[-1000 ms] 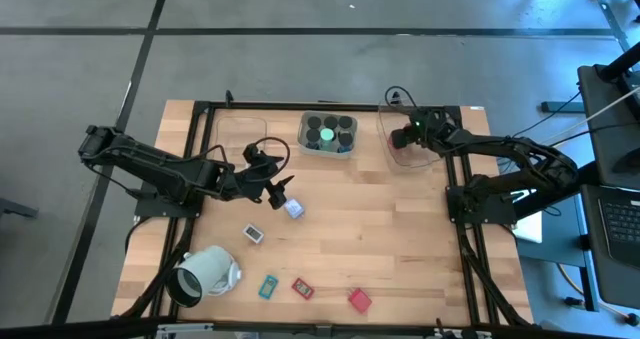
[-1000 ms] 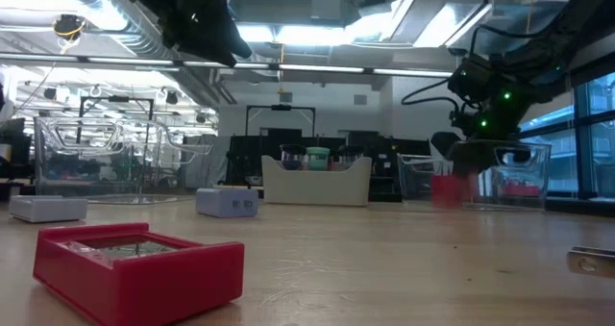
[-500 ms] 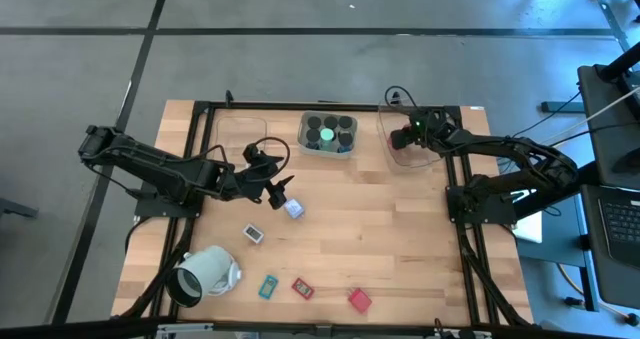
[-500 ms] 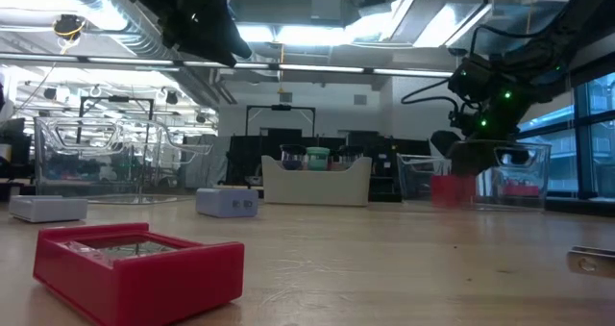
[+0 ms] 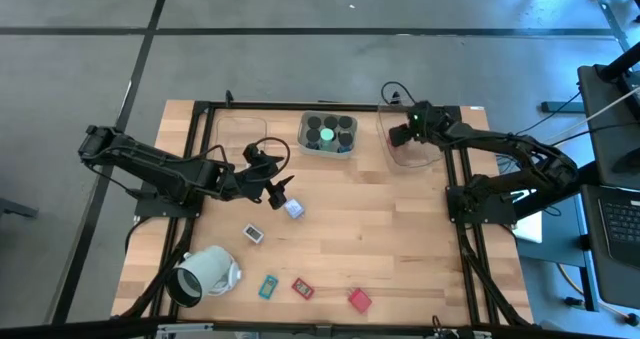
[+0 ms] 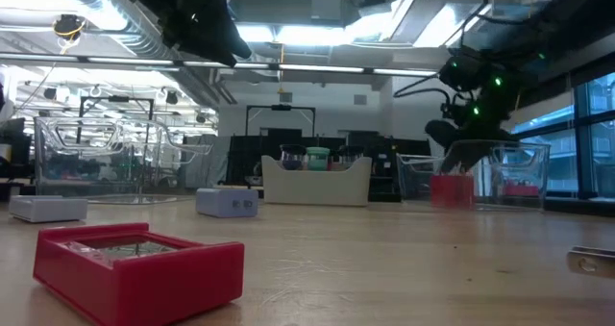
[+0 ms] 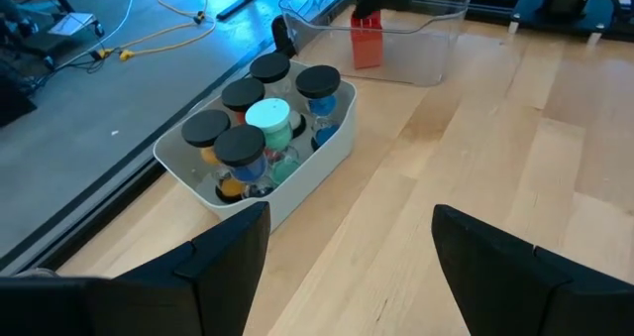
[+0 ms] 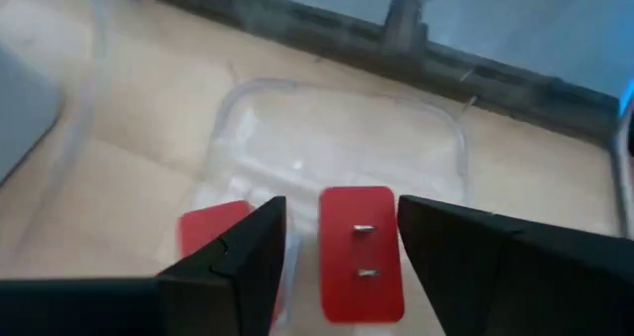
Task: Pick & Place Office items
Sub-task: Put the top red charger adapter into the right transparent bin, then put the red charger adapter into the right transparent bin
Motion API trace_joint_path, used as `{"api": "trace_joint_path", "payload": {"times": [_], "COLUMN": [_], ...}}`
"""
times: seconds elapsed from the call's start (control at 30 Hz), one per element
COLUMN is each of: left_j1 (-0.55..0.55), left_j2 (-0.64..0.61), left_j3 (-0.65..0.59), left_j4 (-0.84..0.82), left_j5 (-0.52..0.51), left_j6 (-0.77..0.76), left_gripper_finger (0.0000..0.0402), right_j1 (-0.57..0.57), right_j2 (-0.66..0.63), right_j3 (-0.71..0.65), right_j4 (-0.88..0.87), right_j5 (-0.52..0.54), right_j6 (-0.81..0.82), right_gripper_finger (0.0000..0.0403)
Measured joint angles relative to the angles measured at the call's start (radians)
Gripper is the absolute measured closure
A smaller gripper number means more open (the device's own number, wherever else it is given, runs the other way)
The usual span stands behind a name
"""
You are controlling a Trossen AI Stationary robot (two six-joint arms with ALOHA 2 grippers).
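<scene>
While over clear tray (image 5: 405, 151) | right gripper (image 8: 342, 239) parted, red block (image 8: 359, 252) between fingers, unclamped.

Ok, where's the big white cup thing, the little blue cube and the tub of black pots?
Mint-white hollow cylinder (image 5: 203, 273), high view, its side.
Pale blue cube (image 5: 294, 209), high view, top face.
Tub of black cylinders (image 7: 297, 189), left wrist view, its front wall.

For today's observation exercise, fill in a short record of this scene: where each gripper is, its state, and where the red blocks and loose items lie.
right gripper: above the clear tray, open, holding nothing
red blocks: two, lying in that tray
left gripper: open, over the pale blue cube
white bin: holds capped black cylinders
loose on table: red flat piece, teal piece
</scene>
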Motion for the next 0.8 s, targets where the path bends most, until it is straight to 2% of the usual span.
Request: {"api": "trace_joint_path", "payload": {"times": [0.13,0.27,0.37,0.57,0.8], "left_j1": [0.000,0.000,0.000,0.000,-0.001], "left_j2": [0.000,0.000,0.000,0.000,0.000], "left_j3": [0.000,0.000,0.000,0.000,0.000], "left_j4": [0.000,0.000,0.000,0.000,0.000], "left_j5": [0.000,0.000,0.003,0.044,0.062], "left_j6": [0.000,0.000,0.000,0.000,-0.008], "left_gripper_finger": [0.0123,0.0123,0.0123,0.0123,0.0123], "right_j1": [0.003,0.040,0.096,0.291,0.681], "right_j2": [0.000,0.000,0.000,-0.016,-0.018], "right_j3": [0.172,0.332,0.422,0.482,0.479], "right_j4": [-0.288,-0.560,-0.687,-0.725,-0.695], "right_j5": [-0.029,0.036,0.090,0.079,0.114], "right_j6": [-0.009,-0.006,0.025,0.139,0.376], "right_gripper_finger": [0.0190,0.0190,0.0197,0.0206,0.0207]}}
